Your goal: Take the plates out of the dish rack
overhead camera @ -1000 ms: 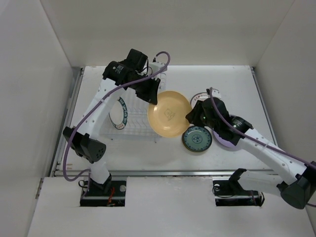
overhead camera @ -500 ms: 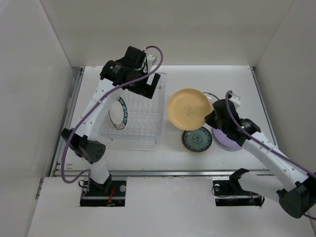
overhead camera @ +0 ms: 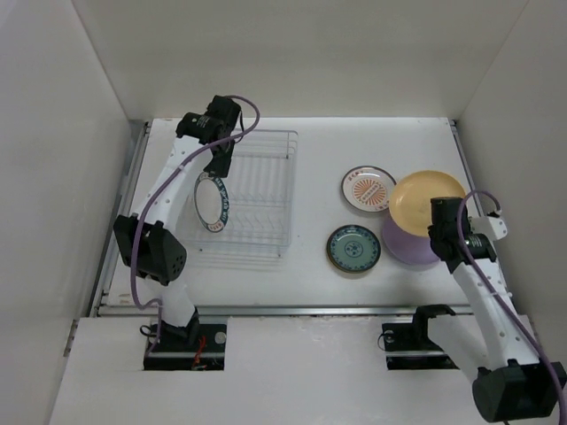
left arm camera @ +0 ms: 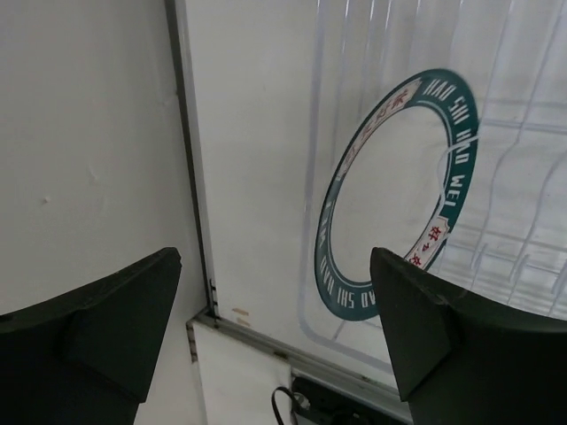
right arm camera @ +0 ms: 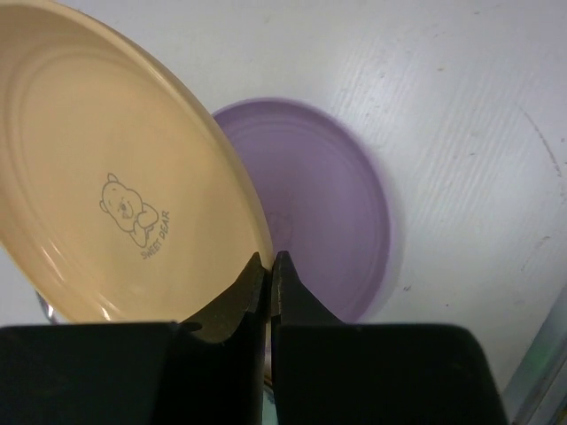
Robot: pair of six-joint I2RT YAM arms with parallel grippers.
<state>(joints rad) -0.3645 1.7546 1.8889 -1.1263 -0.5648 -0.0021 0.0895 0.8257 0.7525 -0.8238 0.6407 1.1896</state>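
The wire dish rack (overhead camera: 257, 190) stands on the left of the table. One white plate with a dark green rim (overhead camera: 213, 202) (left arm camera: 399, 195) is upright at the rack's left side. My left gripper (overhead camera: 215, 149) (left arm camera: 275, 328) hangs open over the rack's far left end, above that plate, with nothing between its fingers. My right gripper (overhead camera: 440, 217) (right arm camera: 268, 266) is shut on the rim of the pale yellow plate (overhead camera: 425, 197) (right arm camera: 115, 195). It holds the plate tilted above the lavender plate (overhead camera: 407, 248) (right arm camera: 328, 204).
A teal patterned plate (overhead camera: 353, 249) and a white plate with red marks (overhead camera: 368, 188) lie flat on the table between the rack and the right arm. White walls enclose the table on the left, back and right.
The left gripper let go of the yellow plate and drew back to the rack's far left end. The right gripper shut on that plate and carried it right, over the lavender plate.
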